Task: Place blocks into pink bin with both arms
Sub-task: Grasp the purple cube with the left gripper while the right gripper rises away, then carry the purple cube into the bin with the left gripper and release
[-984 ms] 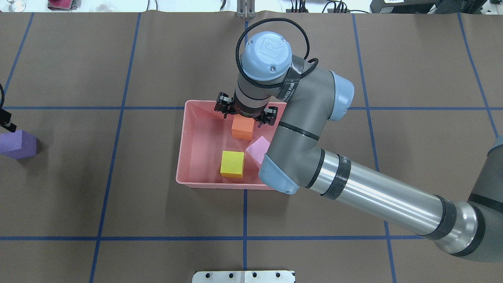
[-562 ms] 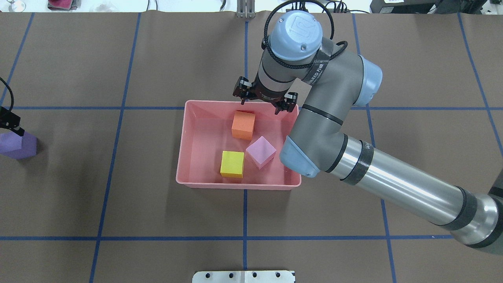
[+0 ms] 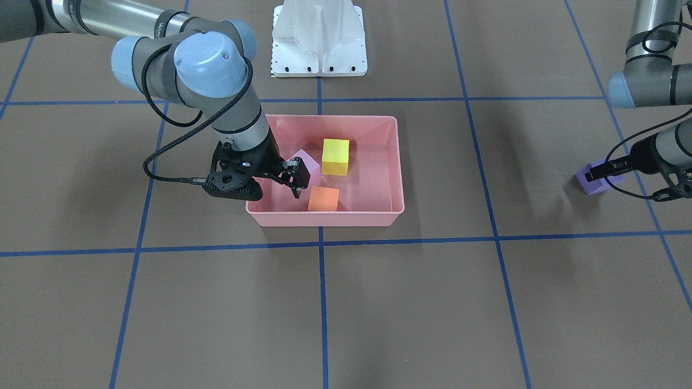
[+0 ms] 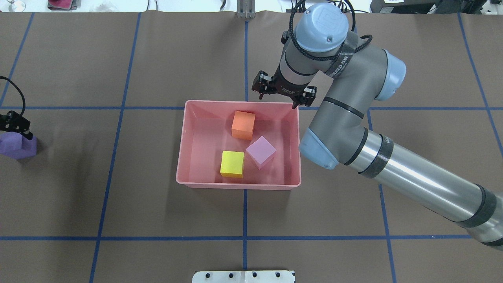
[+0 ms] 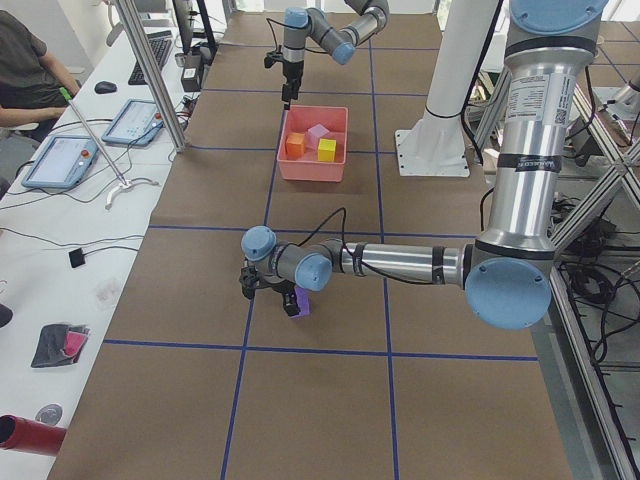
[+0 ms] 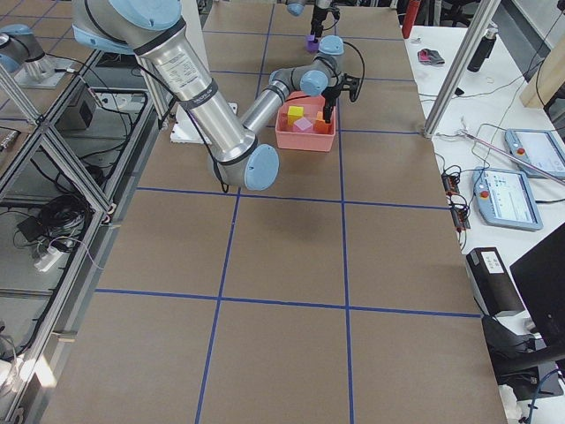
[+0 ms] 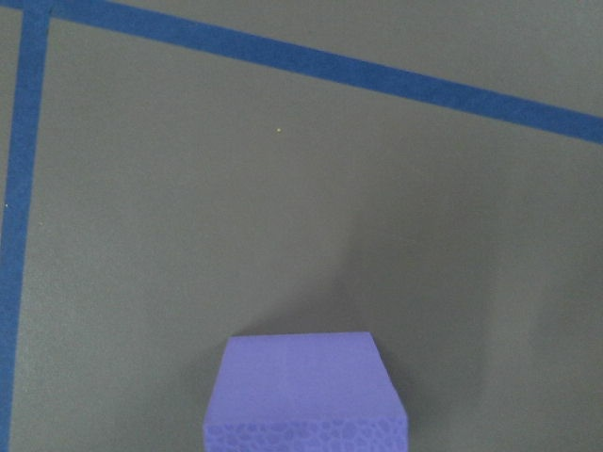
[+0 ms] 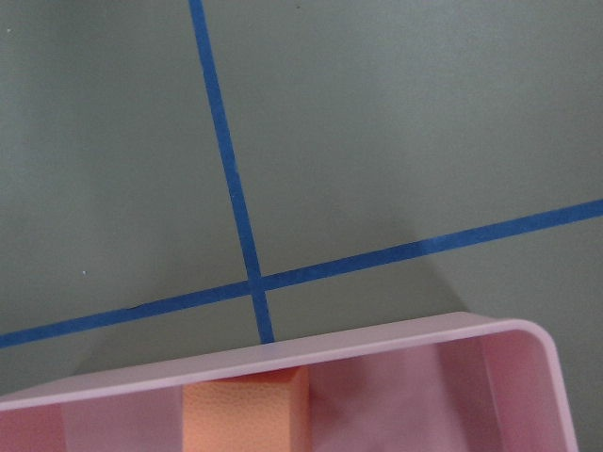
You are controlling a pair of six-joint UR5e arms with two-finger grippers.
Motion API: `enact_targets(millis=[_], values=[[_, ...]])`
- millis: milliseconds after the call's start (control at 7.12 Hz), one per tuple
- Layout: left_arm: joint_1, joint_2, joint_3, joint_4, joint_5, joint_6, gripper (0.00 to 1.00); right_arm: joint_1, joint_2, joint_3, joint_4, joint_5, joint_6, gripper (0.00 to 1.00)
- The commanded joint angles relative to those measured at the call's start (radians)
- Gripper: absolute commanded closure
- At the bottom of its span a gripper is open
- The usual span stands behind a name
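from overhead, my right gripper [image 4: 277,100] hangs over the far wall of the pink bin [image 4: 204,185], near its corner, jaws spread wide and holding nothing. its wrist camera shows only that rim, a slice of the orange block [image 4: 243,124] below it, and crossed tape beyond. the front-facing view shows what overhead cuts off at its edge: my left gripper [image 3: 624,183] just above the purple block [image 3: 593,181], well apart from the bin. its jaws look open to me, though the angle there is poor. the left wrist camera shows the purple block sitting flat on the table.

three matte cubes lie in the bin. the orange block is toward the far wall and the yellow block [image 4: 232,164] toward the near wall. the pink-lilac block [image 4: 261,152] is turned cornerwise, just beside both. the bin is shallow, with upright walls and a rounded rim.

the table [image 4: 118,188] is brown and gridded with blue tape [image 4: 157,238]. a white base bracket [image 3: 319,38] stands on my side of it. the left side view adds a white desk with tablets [image 5: 60,160] and a seated person [image 5: 25,70].
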Motion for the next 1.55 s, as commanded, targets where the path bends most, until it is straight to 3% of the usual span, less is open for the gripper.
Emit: enact_targets(millis=[0,141,281,422,843,1124,1405], values=[[0.005,-0.002,0.046,-0.051,-0.001,-0.004,0.3,0.007,-0.008,0.017,-0.003,0.001,0.0,0.01],[0.005,-0.004,0.04,-0.051,-0.004,-0.028,0.78,0.027,-0.016,0.029,-0.005,0.023,0.0,0.01],[0.005,-0.013,0.039,-0.051,-0.005,-0.036,1.0,0.046,-0.035,0.048,-0.006,0.034,-0.002,0.01],[0.005,-0.019,0.011,-0.043,-0.031,-0.065,1.0,0.079,-0.058,0.06,-0.006,0.056,-0.008,0.01],[0.058,-0.175,-0.191,-0.025,-0.152,-0.473,1.0,0.248,-0.228,0.121,-0.005,0.151,-0.241,0.01],[0.123,-0.4,-0.227,-0.023,-0.153,-0.77,1.0,0.308,-0.353,0.141,0.008,0.152,-0.394,0.01],[0.228,-0.542,-0.222,-0.016,-0.095,-0.916,1.0,0.34,-0.433,0.157,0.009,0.149,-0.486,0.01]])
